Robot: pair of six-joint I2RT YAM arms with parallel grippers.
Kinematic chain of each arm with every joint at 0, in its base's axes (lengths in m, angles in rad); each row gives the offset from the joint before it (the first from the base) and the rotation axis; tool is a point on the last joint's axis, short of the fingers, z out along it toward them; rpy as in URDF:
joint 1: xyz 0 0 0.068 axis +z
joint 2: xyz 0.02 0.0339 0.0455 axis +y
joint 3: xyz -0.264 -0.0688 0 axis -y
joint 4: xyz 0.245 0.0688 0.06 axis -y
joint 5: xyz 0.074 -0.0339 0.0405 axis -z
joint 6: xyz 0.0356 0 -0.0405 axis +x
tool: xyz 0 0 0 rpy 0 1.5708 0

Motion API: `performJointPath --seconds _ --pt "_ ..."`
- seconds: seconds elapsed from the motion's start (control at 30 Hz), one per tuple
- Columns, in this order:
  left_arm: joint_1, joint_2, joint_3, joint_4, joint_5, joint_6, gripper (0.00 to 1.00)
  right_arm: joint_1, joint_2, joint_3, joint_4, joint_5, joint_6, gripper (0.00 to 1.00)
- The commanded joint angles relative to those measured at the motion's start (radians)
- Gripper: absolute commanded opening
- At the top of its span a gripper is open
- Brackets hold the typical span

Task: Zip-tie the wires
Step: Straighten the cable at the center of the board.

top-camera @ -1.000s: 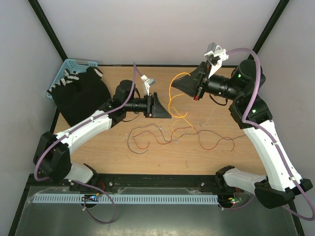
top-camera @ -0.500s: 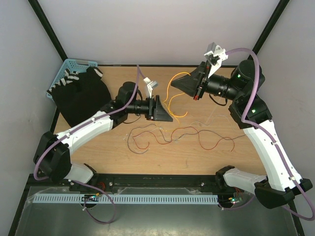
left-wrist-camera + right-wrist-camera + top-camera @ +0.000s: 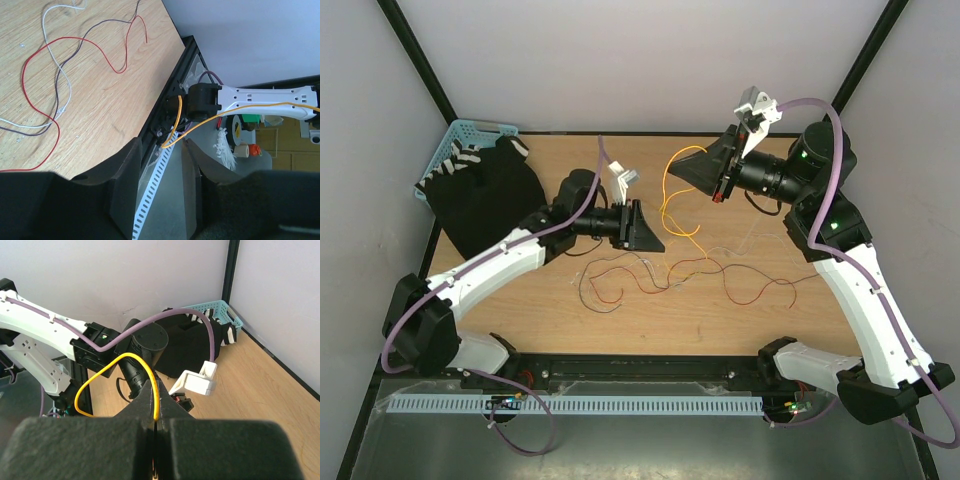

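from above, the loose tangle of thin red, dark brown and whitish wires (image 3: 665,278) lies on the wooden table (image 3: 520,300) between the arms. the right gripper (image 3: 672,168) holds a thin yellow wire (image 3: 666,195) aloft, with the left gripper (image 3: 656,238) near its hanging loop. left wrist: jaws apart, the yellow end between them. right wrist: fingers pinched tight on the yellow wire.

Yellow wire (image 3: 156,400) between closed jaws

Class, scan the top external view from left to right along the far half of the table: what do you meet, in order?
blue basket → left gripper → right gripper, which holds the yellow strand.
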Motion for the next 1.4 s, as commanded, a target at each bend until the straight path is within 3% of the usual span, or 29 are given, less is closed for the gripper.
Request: performJointPath --seconds 0.0,0.2,0.43,0.63,0.73,0.87,1.0,1.37 --pt "-0.019 0.0 0.038 -0.003 0.0 0.023 0.39 0.004 -0.004 -0.004 0.021 0.003 -0.007 0.0" --pt "-0.028 0.009 0.046 -0.003 -0.003 0.027 0.38 0.005 -0.003 -0.002 0.019 0.003 -0.006 0.0" --pt "-0.016 -0.032 0.053 -0.101 -0.074 0.094 0.0 0.001 0.011 0.026 -0.078 0.086 -0.062 0.0" --pt "0.074 -0.161 -0.022 -0.194 -0.248 0.113 0.0 -0.042 0.015 -0.031 -0.221 0.289 -0.151 0.0" --pt "0.138 -0.254 -0.102 -0.2 -0.356 0.083 0.0 -0.139 0.003 -0.143 -0.253 0.407 -0.166 0.0" --pt "0.204 -0.333 -0.212 -0.199 -0.463 0.041 0.0 -0.295 0.022 -0.291 -0.259 0.455 -0.172 0.0" --pt "0.209 -0.37 -0.287 -0.199 -0.548 0.032 0.0 -0.298 0.061 -0.373 -0.258 0.619 -0.173 0.0" --pt "0.21 -0.413 -0.437 -0.198 -0.718 0.023 0.0 -0.297 0.142 -0.452 -0.31 0.815 -0.205 0.0"
